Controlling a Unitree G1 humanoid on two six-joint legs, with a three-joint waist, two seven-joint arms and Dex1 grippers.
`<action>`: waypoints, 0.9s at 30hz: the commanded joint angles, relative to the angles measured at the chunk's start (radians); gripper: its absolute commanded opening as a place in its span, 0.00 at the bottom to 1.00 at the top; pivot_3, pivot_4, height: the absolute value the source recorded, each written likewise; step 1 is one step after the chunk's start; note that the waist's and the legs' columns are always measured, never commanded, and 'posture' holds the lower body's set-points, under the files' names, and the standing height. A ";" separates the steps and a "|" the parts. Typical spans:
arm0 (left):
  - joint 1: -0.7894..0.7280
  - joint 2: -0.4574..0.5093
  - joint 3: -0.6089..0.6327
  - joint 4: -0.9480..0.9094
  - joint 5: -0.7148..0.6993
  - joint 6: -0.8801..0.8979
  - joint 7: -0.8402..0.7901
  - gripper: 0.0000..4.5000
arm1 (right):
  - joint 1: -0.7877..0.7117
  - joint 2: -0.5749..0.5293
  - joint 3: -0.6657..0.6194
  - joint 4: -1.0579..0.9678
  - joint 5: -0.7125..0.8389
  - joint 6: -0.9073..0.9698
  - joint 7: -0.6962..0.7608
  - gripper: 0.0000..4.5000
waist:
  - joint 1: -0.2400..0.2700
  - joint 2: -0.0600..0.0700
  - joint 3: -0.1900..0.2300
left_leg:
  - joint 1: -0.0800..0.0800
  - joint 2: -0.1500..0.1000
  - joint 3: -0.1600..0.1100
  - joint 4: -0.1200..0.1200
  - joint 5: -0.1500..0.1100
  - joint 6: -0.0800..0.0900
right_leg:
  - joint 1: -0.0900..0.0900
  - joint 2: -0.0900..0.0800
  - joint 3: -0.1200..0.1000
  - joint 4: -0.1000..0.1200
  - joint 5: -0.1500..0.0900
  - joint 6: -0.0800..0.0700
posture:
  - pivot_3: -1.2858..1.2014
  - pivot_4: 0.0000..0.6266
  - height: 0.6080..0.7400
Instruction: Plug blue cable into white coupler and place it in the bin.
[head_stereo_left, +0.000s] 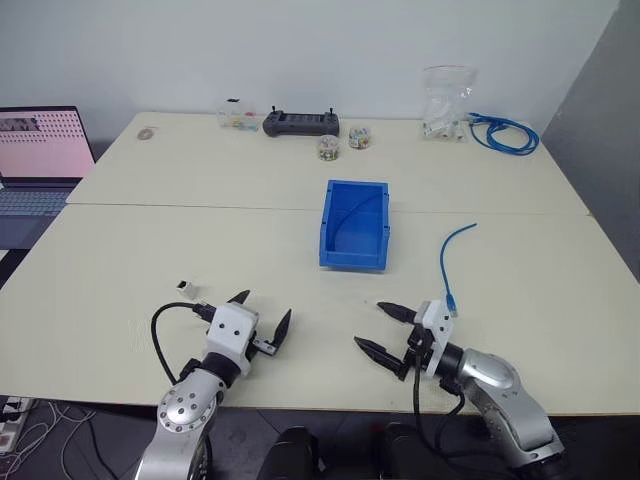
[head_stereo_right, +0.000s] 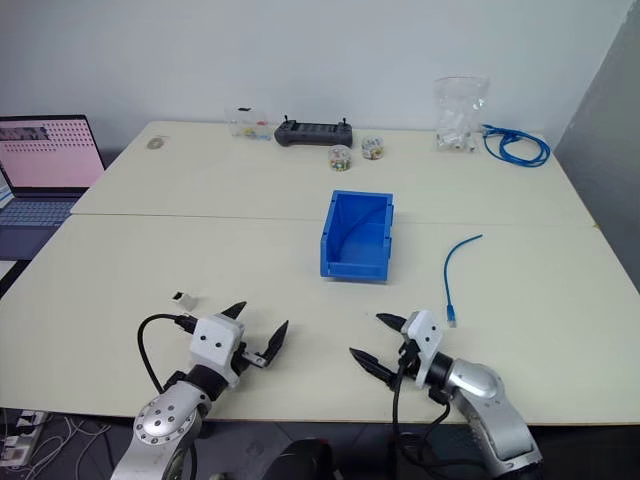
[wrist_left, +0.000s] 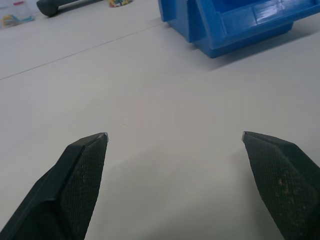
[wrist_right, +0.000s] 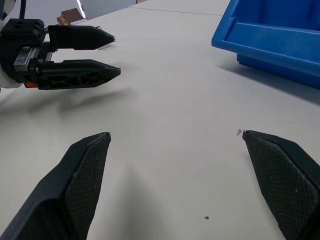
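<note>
Both the left gripper (head_stereo_left: 262, 313) and the right gripper (head_stereo_left: 385, 330) hover spread wide and empty over the near edge of the table (head_stereo_left: 150, 250), with the white coupler (head_stereo_left: 185, 288) lying just beyond the left one, the blue cable (head_stereo_left: 450, 255) curving on the table beyond the right one, and the bin (head_stereo_left: 356, 250) standing between them farther back. The coupler is tiny and light, so a finger landing slightly off could likely flick it away rather than pinch it. The thin, stiff cable may pivot or spring when lifted near its plug, leaving plug and socket misaligned when the two are brought together
</note>
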 joint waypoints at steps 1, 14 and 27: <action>-0.003 0.000 -0.004 -0.033 -0.028 -0.012 -0.022 1.00 | 0.005 0.010 0.009 -0.052 -0.007 -0.010 -0.011 1.00 | 0.000 0.000 0.000 | 0.000 0.000 0.000 0.000 0.000 0.000 | 0.000 0.000 0.000 0.000 0.000 0.000 | 0.52 0.24 1.00; -0.027 0.001 0.014 -0.043 -0.034 0.030 -0.015 1.00 | -0.015 0.015 0.016 -0.044 -0.011 -0.010 -0.015 1.00 | 0.000 0.000 0.000 | 0.000 0.000 0.000 0.000 0.000 0.000 | 0.000 0.000 0.000 0.000 0.000 0.000 | 0.52 0.24 1.00; -0.080 0.055 -0.006 -0.083 -0.118 -0.034 -0.157 1.00 | -0.050 -0.017 -0.049 -0.125 0.043 0.057 -0.011 1.00 | 0.000 0.000 0.000 | 0.000 0.000 0.000 0.000 0.000 0.000 | 0.000 0.000 0.000 0.000 0.000 0.000 | 0.52 0.24 1.00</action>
